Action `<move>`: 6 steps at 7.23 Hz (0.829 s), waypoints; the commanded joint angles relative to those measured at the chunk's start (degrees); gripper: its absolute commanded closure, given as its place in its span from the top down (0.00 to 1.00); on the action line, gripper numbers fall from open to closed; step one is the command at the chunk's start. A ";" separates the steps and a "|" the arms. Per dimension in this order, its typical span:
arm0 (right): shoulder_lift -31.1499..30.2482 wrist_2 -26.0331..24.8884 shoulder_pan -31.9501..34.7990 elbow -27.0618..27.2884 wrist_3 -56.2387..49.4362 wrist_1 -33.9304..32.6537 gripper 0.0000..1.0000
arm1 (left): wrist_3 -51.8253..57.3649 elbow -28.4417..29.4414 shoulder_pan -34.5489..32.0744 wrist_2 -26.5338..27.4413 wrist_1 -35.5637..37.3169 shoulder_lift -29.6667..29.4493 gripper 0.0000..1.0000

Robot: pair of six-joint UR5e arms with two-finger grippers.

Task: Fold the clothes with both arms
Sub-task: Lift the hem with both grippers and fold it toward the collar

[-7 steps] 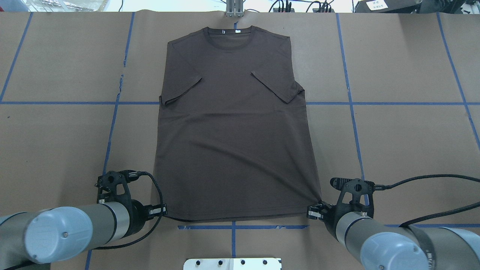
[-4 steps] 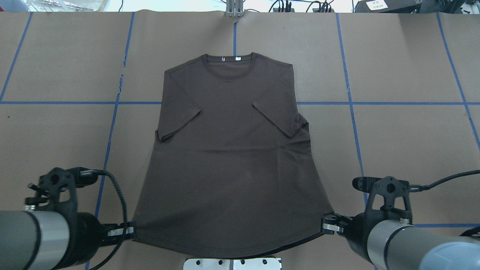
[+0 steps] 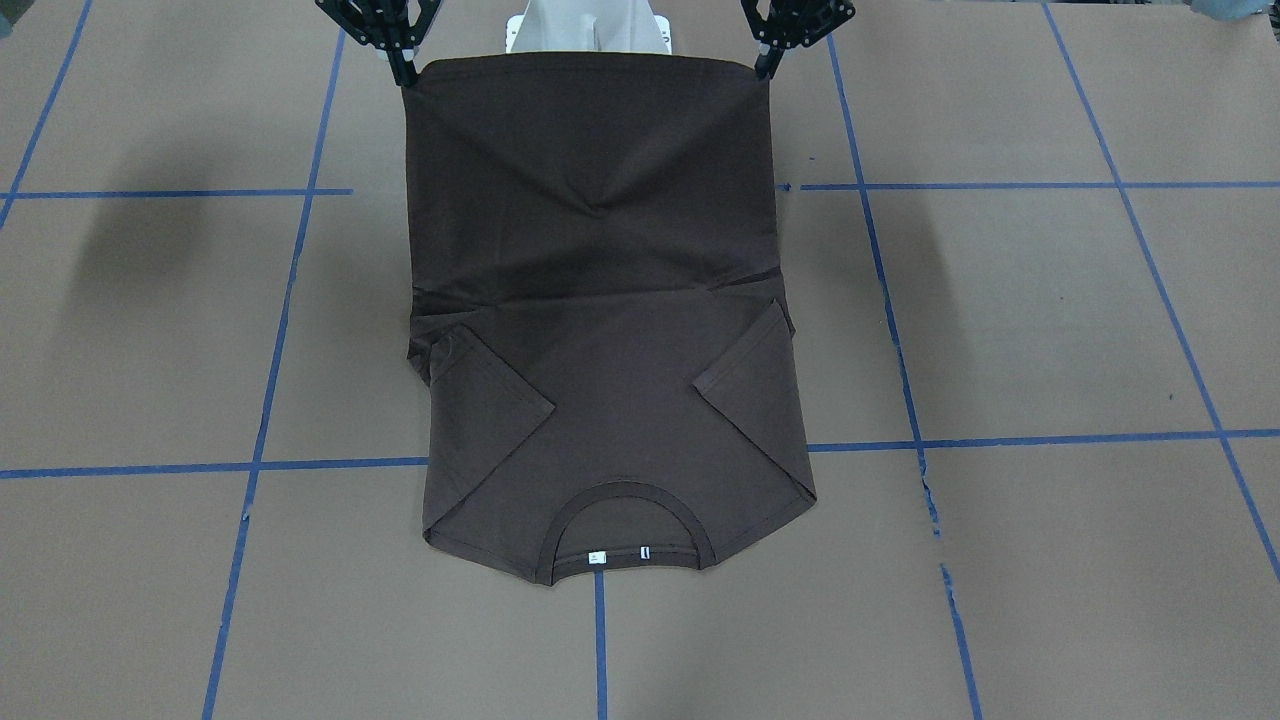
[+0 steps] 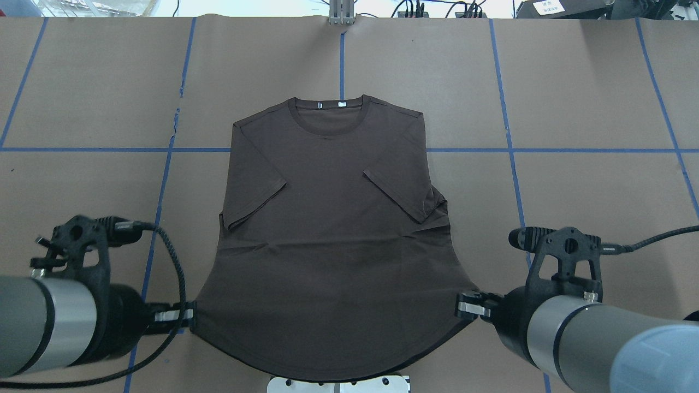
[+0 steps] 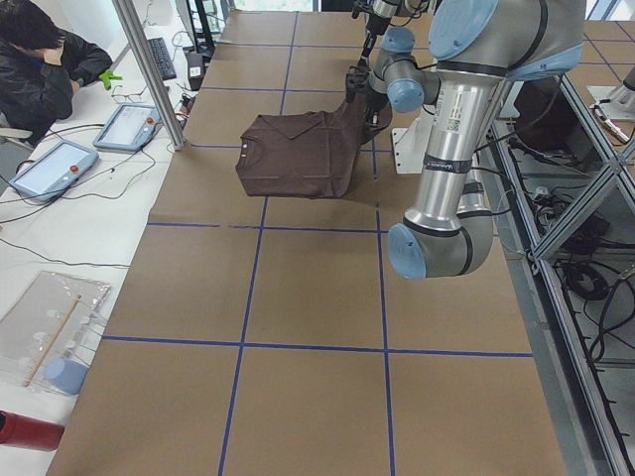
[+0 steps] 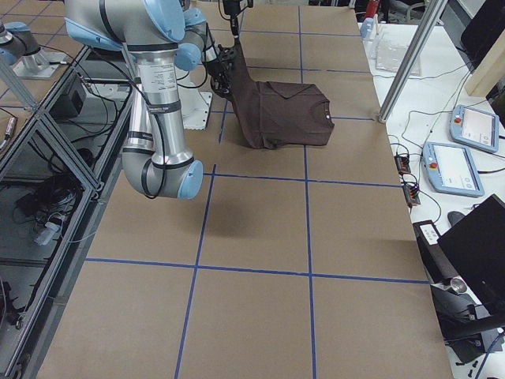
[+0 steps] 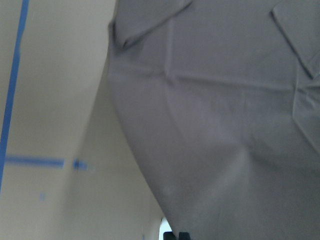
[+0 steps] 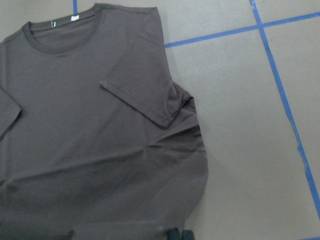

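Observation:
The dark grey-brown T-shirt (image 4: 327, 229) lies on the brown table with its collar (image 4: 326, 106) at the far side and both sleeves folded inward. Its hem end is lifted off the table and stretched between the grippers. My left gripper (image 4: 185, 316) is shut on the hem's left corner. My right gripper (image 4: 464, 305) is shut on the hem's right corner. In the front-facing view the shirt (image 3: 600, 330) hangs from the left gripper (image 3: 762, 62) and the right gripper (image 3: 405, 72). The shirt also fills the left wrist view (image 7: 215, 115) and the right wrist view (image 8: 95, 135).
Blue tape lines (image 4: 164, 180) grid the brown paper table. The white metal pedestal (image 4: 338, 385) sits at the near edge under the hem. An operator (image 5: 40, 64) sits at a side desk with tablets, far from the arms.
Both grippers have lifted the hem corners and drawn them toward the robot. The whole shirt has slid toward the robot, its collar now lower in the overhead view.

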 commanded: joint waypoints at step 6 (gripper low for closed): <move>11.08 8.51 24.13 -38.66 -11.21 24.13 0.00 | 15.47 33.73 -19.29 -4.37 -18.79 -10.15 0.00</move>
